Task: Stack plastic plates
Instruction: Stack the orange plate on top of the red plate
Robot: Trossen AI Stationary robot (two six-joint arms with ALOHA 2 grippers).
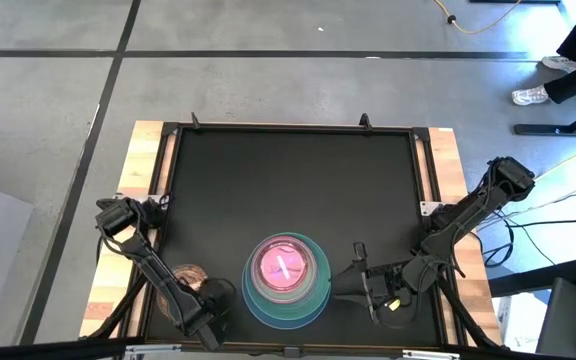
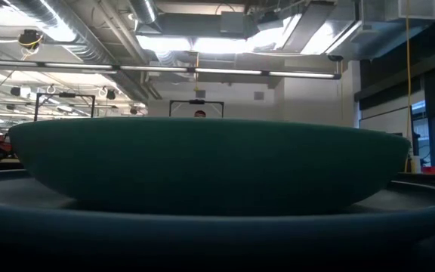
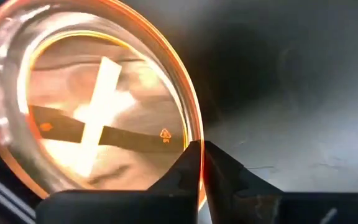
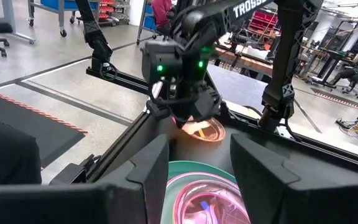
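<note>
A stack of plates [image 1: 286, 282] sits near the table's near edge, with a small translucent pink plate [image 1: 280, 266] on top of larger teal and light blue ones. In the low view its dark teal plate [image 2: 202, 162] spans most of the picture's width. Left of the stack, my left gripper [image 1: 200, 290] is shut on a small translucent orange plate [image 1: 188, 275] with a stick-like mark. My right gripper [image 1: 340, 284] is open and level at the stack's right edge. Its fingers [image 4: 143, 180] stand just right of the teal rim [image 4: 194, 165]. My left gripper pinches the orange plate's rim [image 3: 191, 134] between its two fingertips, one finger inside the rim and one outside. The fingers come from above, pointing down [image 4: 188, 118]. The plate [image 4: 205, 129] lies roughly level below them; whether it is clear of the mat I cannot tell.
The black mat [image 1: 288, 180] is bordered by a raised dark frame [image 1: 168, 170] and wooden table edges [image 1: 143, 160]. Its far half is bare. People and workshop furniture show in the room beyond [image 4: 166, 9].
</note>
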